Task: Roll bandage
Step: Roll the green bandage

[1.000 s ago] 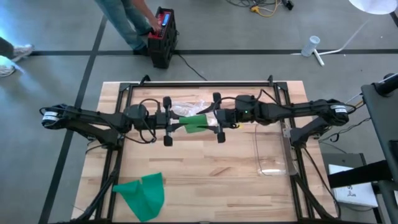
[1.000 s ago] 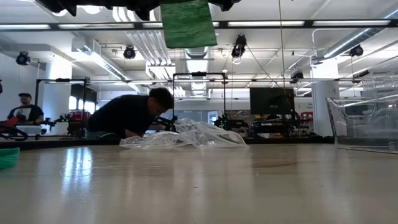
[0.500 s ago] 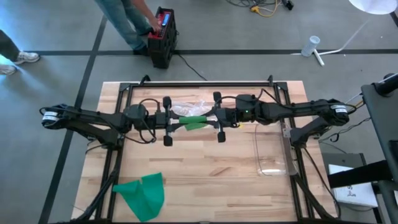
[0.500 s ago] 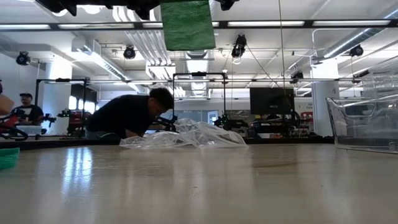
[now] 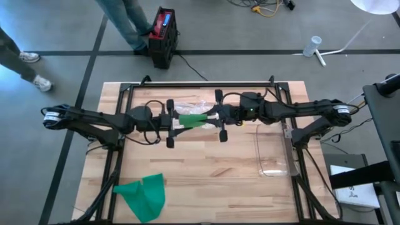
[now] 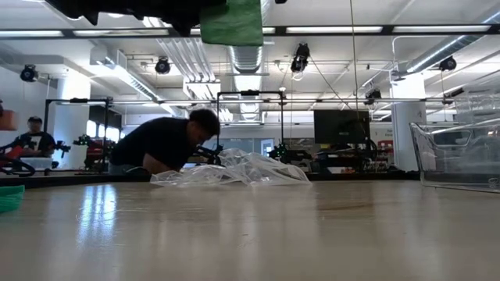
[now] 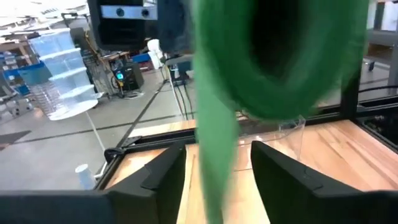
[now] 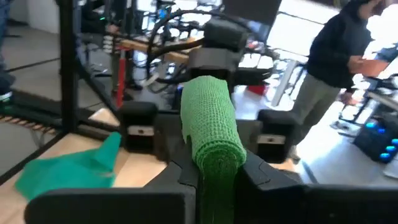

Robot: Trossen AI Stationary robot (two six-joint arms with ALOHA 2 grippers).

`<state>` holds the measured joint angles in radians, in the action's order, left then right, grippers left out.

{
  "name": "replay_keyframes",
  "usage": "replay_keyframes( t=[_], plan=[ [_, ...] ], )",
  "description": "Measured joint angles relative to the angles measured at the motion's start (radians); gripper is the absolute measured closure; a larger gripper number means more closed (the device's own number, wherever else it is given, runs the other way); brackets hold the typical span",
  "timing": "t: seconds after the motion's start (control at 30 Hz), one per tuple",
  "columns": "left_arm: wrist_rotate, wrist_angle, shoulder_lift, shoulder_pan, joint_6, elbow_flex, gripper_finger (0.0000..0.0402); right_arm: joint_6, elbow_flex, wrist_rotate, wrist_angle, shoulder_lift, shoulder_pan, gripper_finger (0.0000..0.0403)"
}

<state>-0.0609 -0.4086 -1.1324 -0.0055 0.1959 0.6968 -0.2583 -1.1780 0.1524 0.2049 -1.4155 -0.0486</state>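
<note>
A green bandage (image 5: 192,120) hangs high above the table's middle, spanning between my two grippers. Both grippers point level at each other. My right gripper (image 5: 212,117) comes from the right and is shut on the bandage (image 8: 211,124). My left gripper (image 5: 177,122) comes from the left and stands open. In the left wrist view a bandage strip (image 7: 214,155) hangs down between the left gripper's (image 7: 217,180) spread fingers, below a looped part. A second green bandage (image 5: 142,195) lies crumpled on the table's near left. My right gripper pinches the bandage's rolled-up end (image 8: 216,163) between its two fingers, coming level from the table's right. The roll reaches away from the fingers toward the left gripper and is lifted clear of the table. My left gripper's fingers (image 7: 165,177) stand either side of the strip; whether they touch it I cannot tell.
A crumpled clear plastic bag (image 5: 187,106) lies at the far middle, under the grippers. A clear open container (image 5: 275,153) stands at the right. People stand and crouch beyond the far edge. Bare wood lies in the near middle.
The bandage between the grippers has drawn up: the broad flap that hung below them is now a narrower strip, and its lower edge sits higher in the low view. Both arms have stayed nearly in place.
</note>
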Motion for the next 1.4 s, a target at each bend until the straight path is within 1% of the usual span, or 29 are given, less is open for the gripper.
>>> replay_keyframes(
  t=[0.13,0.2,0.27,0.4,0.43,0.7,0.8,0.97,1.13,1.4],
  plan=[
    [-0.051,-0.022,-0.025,0.000,-0.007,0.002,0.0224,-0.001,-0.010,0.013,0.000,0.000,0.000,0.0367],
    [-0.054,-0.031,-0.028,0.000,-0.006,0.006,0.0239,0.005,-0.012,0.013,0.001,0.000,0.000,0.0367],
    [-0.058,-0.046,-0.032,0.000,-0.014,0.007,0.0272,0.009,-0.011,0.013,-0.006,-0.001,0.000,0.0367],
    [-0.103,-0.062,-0.040,0.001,-0.049,0.007,0.0376,0.015,-0.013,0.013,-0.002,-0.001,0.000,0.0366],
    [-0.114,-0.063,-0.042,0.001,-0.056,0.007,0.0388,0.022,-0.013,0.013,0.000,-0.001,0.000,0.0366],
    [-0.117,-0.062,-0.077,0.011,-0.064,0.000,0.0399,0.083,-0.027,0.013,0.016,0.008,0.000,0.0365],
    [-0.137,-0.055,-0.089,0.010,-0.064,-0.004,0.0401,0.084,-0.028,0.012,0.013,0.029,0.000,0.0365],
    [-0.143,-0.027,-0.098,0.010,-0.064,-0.005,0.0401,0.090,-0.027,0.012,-0.010,0.084,-0.001,0.0364],
    [-0.222,-0.029,-0.095,0.010,-0.050,-0.005,0.0401,0.130,-0.028,0.011,-0.063,0.139,-0.001,0.0364],
    [-0.210,-0.097,-0.090,0.000,-0.004,-0.003,0.0392,0.109,-0.019,-0.007,-0.071,0.125,-0.001,0.0364]
  ],
)
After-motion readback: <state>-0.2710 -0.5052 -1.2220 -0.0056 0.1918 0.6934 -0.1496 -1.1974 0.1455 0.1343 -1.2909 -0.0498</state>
